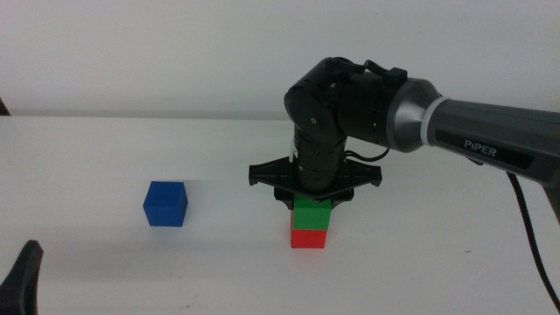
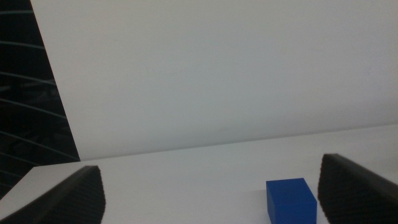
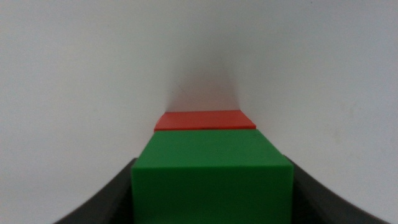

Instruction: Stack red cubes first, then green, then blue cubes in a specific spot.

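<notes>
The white table (image 1: 105,157) is seen spread across the whole middle view, with a pale wall behind it. The right arm (image 1: 490,131) is brought in from the right side of that view, grey along its length and black at the wrist, and is bent down over the middle of the table. At its end the right gripper (image 1: 311,203) is pointed straight down at a two-cube stack.

In that stack the green cube (image 1: 311,215) is set on top of the red cube (image 1: 309,238), which rests on the bare tabletop. In the right wrist view the green cube (image 3: 211,177) is seen filling the space between the two dark jaws, which are closed against its two sides, and a strip of the red cube (image 3: 205,120) is shown beyond it. The green cube is thus held clamped while it sits on the red one.

The blue cube (image 1: 165,204) is left alone on the table, well apart from the stack and toward the left arm's side. It is touched by nothing.

The left gripper (image 1: 24,278) is shown only as a dark tip at the bottom left corner of the middle view. In the left wrist view its jaws are spread wide apart, nothing is held between them, and the blue cube (image 2: 291,200) is seen on the table ahead.
</notes>
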